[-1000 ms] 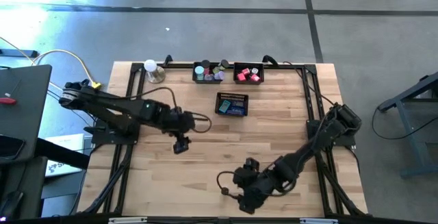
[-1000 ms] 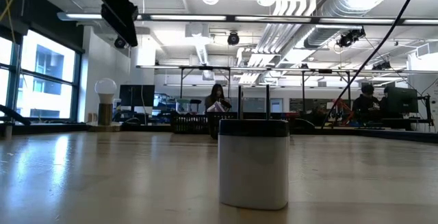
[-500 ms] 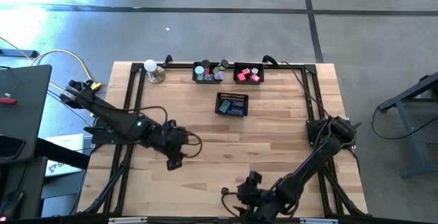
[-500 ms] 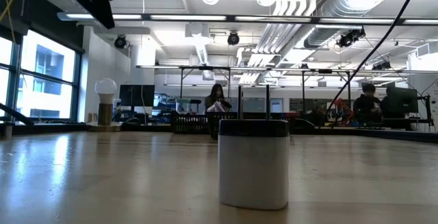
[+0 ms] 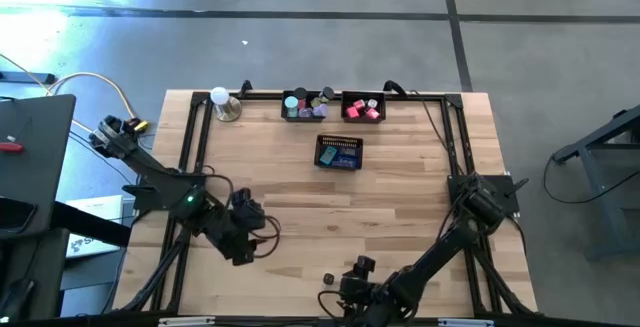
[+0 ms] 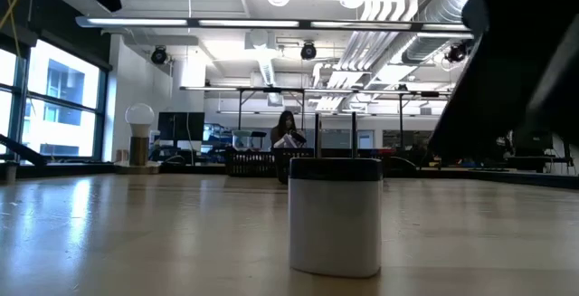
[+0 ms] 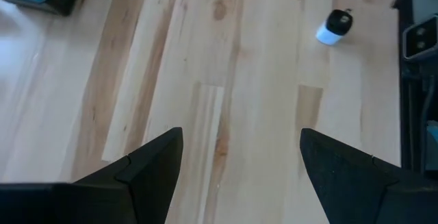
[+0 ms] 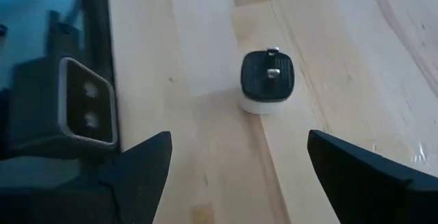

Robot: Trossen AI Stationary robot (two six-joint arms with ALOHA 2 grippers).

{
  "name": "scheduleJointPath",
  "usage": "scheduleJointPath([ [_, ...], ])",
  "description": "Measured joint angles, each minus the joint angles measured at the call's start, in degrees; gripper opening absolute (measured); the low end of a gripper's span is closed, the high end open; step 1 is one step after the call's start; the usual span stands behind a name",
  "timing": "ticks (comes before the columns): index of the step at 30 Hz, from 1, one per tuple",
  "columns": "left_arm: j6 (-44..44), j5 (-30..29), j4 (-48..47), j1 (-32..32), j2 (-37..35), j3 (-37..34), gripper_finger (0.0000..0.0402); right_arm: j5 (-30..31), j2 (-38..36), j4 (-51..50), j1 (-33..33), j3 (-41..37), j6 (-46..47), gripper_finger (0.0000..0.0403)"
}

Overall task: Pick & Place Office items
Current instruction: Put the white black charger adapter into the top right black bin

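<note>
The white plug adapter (image 8: 267,83) stands upright on the table (image 5: 400,207), alone near its front edge. The right hand (image 8: 233,176), fingers spread, is directly before it; the left hand (image 7: 236,176), also spread, is farther.

We count two dark robot arms (image 5: 200,207), three black mesh trays (image 5: 339,153), one white ball lamp on a metal base (image 5: 222,102), and one small white plug block with a black top (image 8: 267,81).
</note>
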Motion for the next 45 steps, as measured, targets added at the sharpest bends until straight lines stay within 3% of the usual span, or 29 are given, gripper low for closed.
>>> scheduleJointPath([
  [12, -0.5, -3.0, 2.3, -4.2, 0.2, 0.0, 0.0287, 2.8, 6.1, 8.1, -2.0, 0.0, -4.8, 0.0331],
  [28, -0.5, -2.9, 2.5, -4.7, 5.3, 0.0, 0.0287, 2.2, 6.3, 10.6, -5.4, 0.0, -10.6, 0.032],
  [35, 1.3, -2.9, 2.4, -4.7, 5.6, 0.0, 0.0287, 2.1, 6.3, 10.8, -5.7, 0.0, -12.6, 0.0261],
  [45, 2.2, -2.4, 2.2, -4.7, 5.6, 0.0, 0.0287, -3.6, 5.8, 9.1, -7.0, 0.1, -11.1, 0.0117],
])
